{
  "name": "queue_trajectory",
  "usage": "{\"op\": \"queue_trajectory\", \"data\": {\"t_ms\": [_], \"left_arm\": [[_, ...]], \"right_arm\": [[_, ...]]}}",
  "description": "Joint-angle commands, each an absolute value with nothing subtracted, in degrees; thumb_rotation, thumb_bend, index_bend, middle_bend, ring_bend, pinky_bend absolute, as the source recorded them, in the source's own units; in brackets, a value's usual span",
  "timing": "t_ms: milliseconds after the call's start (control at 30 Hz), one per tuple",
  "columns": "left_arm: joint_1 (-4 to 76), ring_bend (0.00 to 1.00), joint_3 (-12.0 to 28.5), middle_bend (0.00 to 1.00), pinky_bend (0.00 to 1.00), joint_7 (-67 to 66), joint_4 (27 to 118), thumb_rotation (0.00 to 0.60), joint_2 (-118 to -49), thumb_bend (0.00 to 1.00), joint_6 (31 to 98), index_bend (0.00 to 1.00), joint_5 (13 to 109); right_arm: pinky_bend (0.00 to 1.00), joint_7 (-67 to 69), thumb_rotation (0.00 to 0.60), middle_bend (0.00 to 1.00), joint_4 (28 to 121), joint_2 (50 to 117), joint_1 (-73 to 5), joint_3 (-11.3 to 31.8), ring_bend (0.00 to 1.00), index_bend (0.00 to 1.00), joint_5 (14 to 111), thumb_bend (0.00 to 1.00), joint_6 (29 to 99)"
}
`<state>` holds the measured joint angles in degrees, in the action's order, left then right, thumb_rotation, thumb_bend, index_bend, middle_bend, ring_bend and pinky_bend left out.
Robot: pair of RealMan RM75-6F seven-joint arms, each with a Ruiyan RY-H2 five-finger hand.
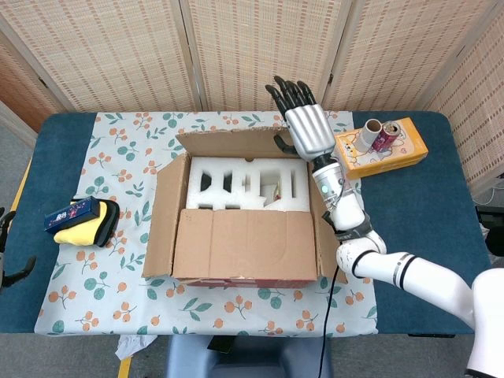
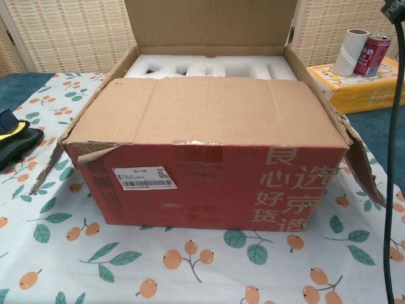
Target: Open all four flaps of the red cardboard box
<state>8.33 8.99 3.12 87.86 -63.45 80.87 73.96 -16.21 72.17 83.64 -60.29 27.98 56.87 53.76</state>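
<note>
**A:** Red cardboard box [image 2: 209, 183] first: you have it in the middle of the floral cloth [image 1: 118, 169], printed face toward you. Start at your left. Your left hand [image 1: 12, 268] barely shows at the table's edge; only fingertips are in view, so I cannot tell whether it is spread or curled. Nothing suggests it is holding anything.

**B:** And the left side flap [image 1: 164, 216]?

**A:** It stands out from the box, angled down and away, so it no longer covers anything. The near flap [image 2: 209, 114] is the one that lies flat across the front half of the top. By my reading, that is what you have left.

**B:** The back?

**A:** The far flap [image 2: 212, 22] stands upright, which is why the white foam insert [image 1: 248, 185] shows beneath it. Your right hand [image 1: 303, 126] is at that flap's right corner, fingers extended and apart, gripping nothing, thumb by the flap's edge. It seems to be swinging the flap up and back. The right side flap [image 2: 361, 168] hangs outward below your forearm.

**B:** Anything in the way?

**A:** The yellow carton [image 1: 386, 150] with its can sits just right of your hand; mind it when you draw back.
</note>
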Motion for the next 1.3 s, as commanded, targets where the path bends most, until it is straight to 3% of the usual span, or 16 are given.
{"op": "queue_trajectory", "data": {"t_ms": [33,333,500,600,867,1000,1200,1300], "left_arm": [[8.4,0.0,9.2,0.01,0.0,4.4,87.1,0.6,-63.2,0.38,80.2,0.0,73.6],[8.6,0.0,9.5,0.01,0.0,6.4,86.0,0.6,-63.2,0.38,79.0,0.0,73.0],[8.6,0.0,9.6,0.01,0.0,6.3,86.1,0.6,-63.2,0.38,78.8,0.0,72.8],[8.4,0.0,9.6,0.01,0.0,6.2,86.2,0.6,-63.2,0.38,79.3,0.0,72.9],[8.5,0.0,9.5,0.01,0.0,5.4,86.4,0.6,-63.3,0.38,79.2,0.0,72.8],[8.6,0.0,9.7,0.01,0.0,2.5,86.9,0.6,-63.7,0.38,79.4,0.0,72.0],[8.6,0.0,9.9,0.01,0.0,1.4,87.2,0.6,-64.0,0.38,79.7,0.0,71.4],[8.7,0.0,9.9,0.01,0.0,1.0,87.1,0.6,-64.1,0.38,79.5,0.0,71.4]], "right_arm": [[0.0,-14.8,0.6,0.0,66.2,85.6,-63.3,29.0,0.0,0.0,55.6,0.39,51.3],[0.0,-9.5,0.6,0.0,45.9,91.9,-67.9,27.6,0.0,0.0,56.4,0.38,45.6],[0.0,-2.7,0.6,0.0,42.3,92.7,-67.7,26.3,0.0,0.0,58.7,0.39,42.3],[0.0,1.9,0.6,0.0,48.5,89.5,-65.5,26.1,0.0,0.0,59.9,0.39,41.7],[0.0,9.8,0.6,0.0,83.7,67.3,-56.1,26.0,0.0,0.0,55.8,0.38,31.5],[0.03,11.6,0.6,0.0,90.3,62.5,-53.8,25.5,0.0,0.0,56.0,0.38,30.7],[0.2,17.3,0.6,0.0,97.6,58.9,-49.1,25.0,0.0,0.0,55.6,0.38,31.8],[0.24,20.9,0.6,0.0,99.5,57.9,-47.1,24.8,0.0,0.0,57.4,0.38,30.5]]}}
